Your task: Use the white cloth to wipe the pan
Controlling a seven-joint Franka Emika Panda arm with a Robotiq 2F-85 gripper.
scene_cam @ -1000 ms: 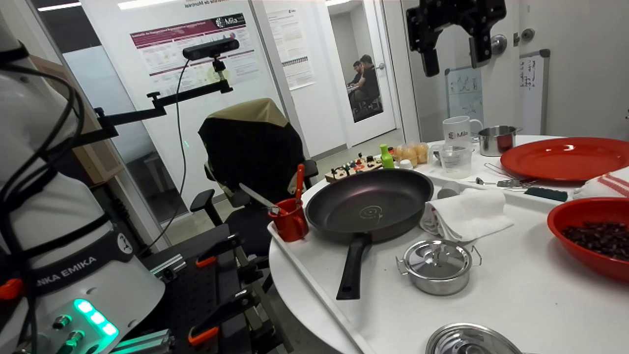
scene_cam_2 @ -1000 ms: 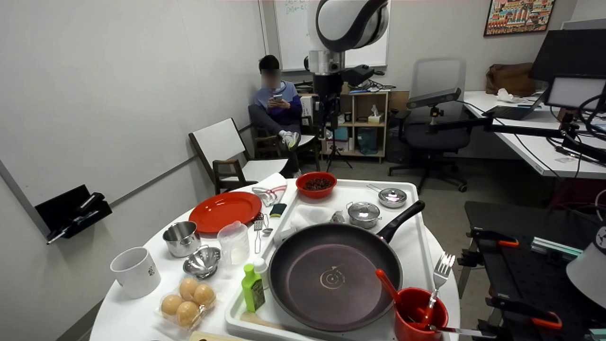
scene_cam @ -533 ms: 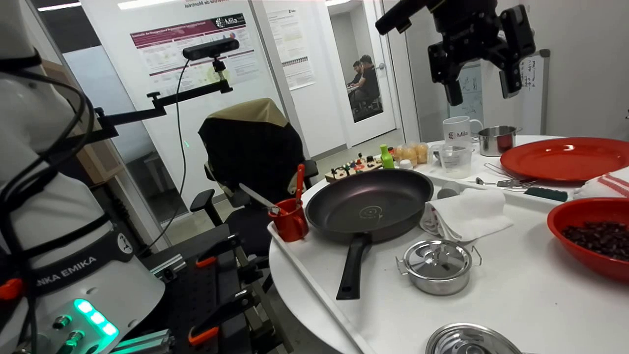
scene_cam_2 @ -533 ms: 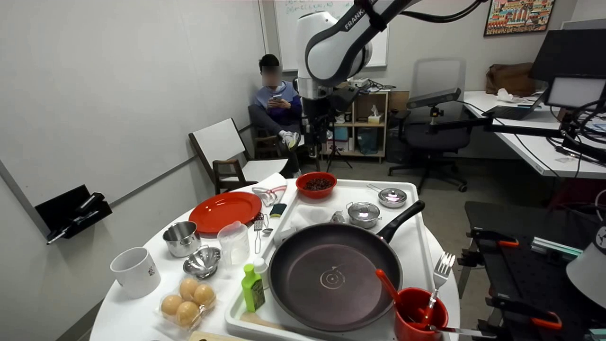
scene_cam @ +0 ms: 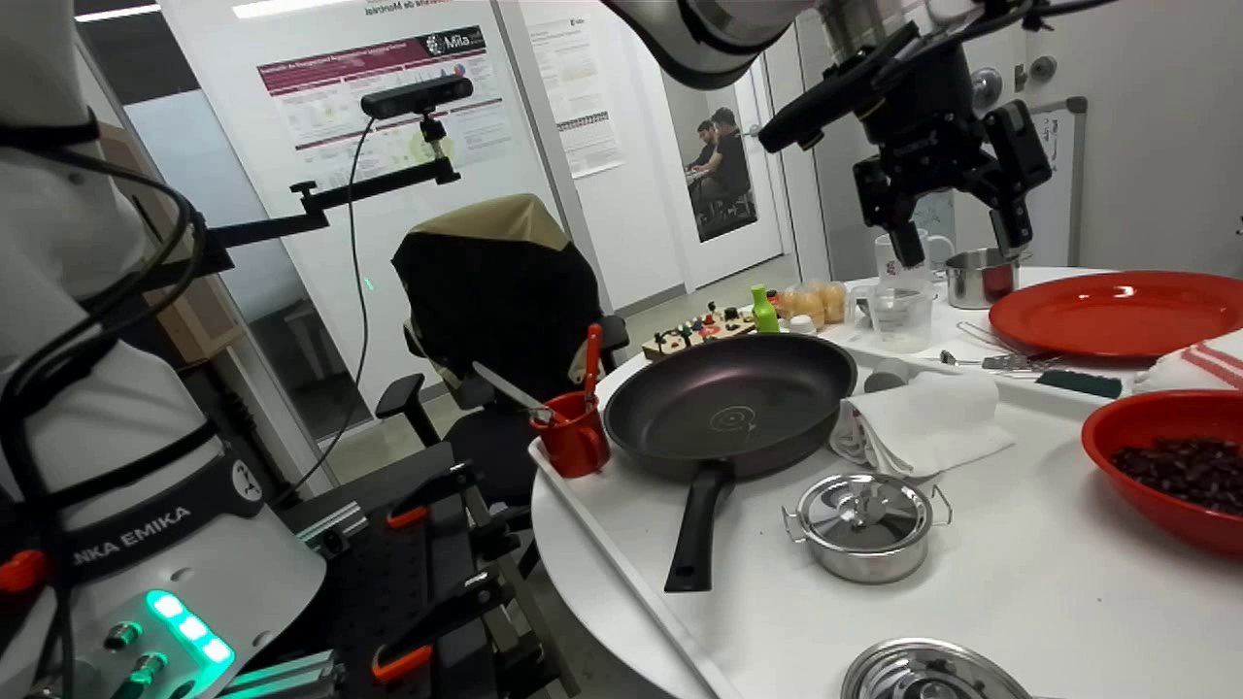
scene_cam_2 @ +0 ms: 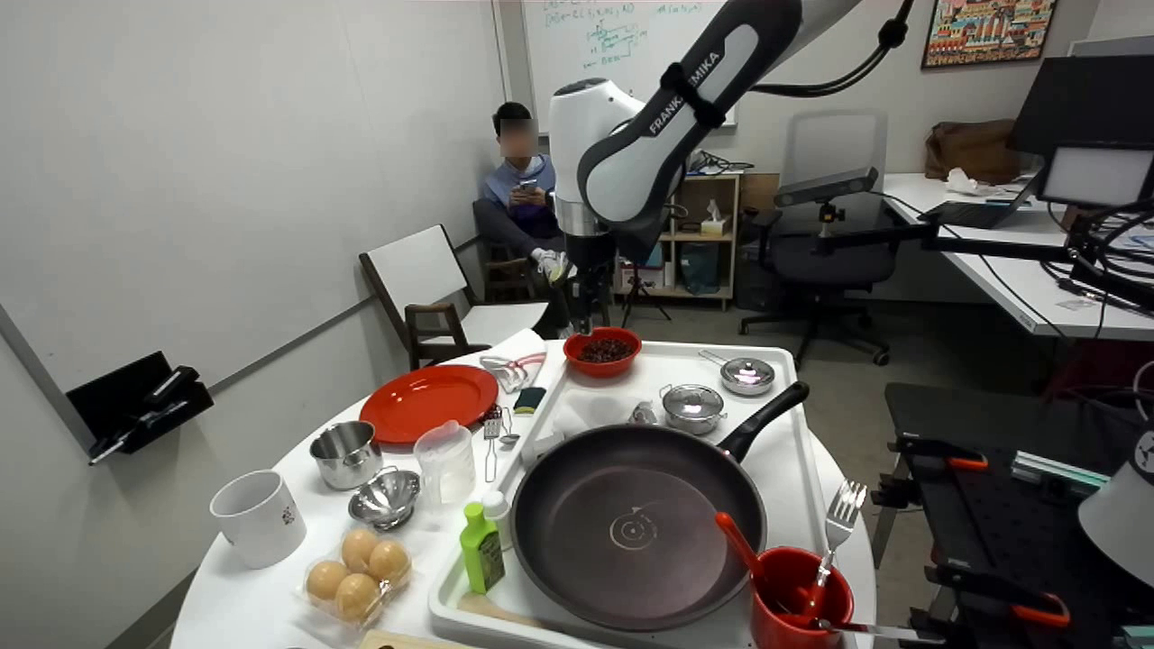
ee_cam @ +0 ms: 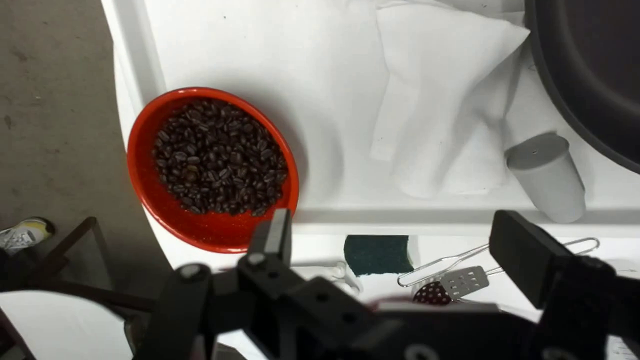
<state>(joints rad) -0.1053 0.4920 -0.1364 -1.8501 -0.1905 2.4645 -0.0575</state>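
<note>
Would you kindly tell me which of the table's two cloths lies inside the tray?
It is the white cloth, folded beside the pan; the other, a towel with red stripes, lies outside the tray, next to the red plate.

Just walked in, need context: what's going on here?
The Franka arm isn't holding anything; its hand hangs open in the air. The job is wiping the pan with the white cloth, and that cloth lies loosely folded beside the pan, both on the white tray. Reaching for the cloth looks like the likely next move.
</note>
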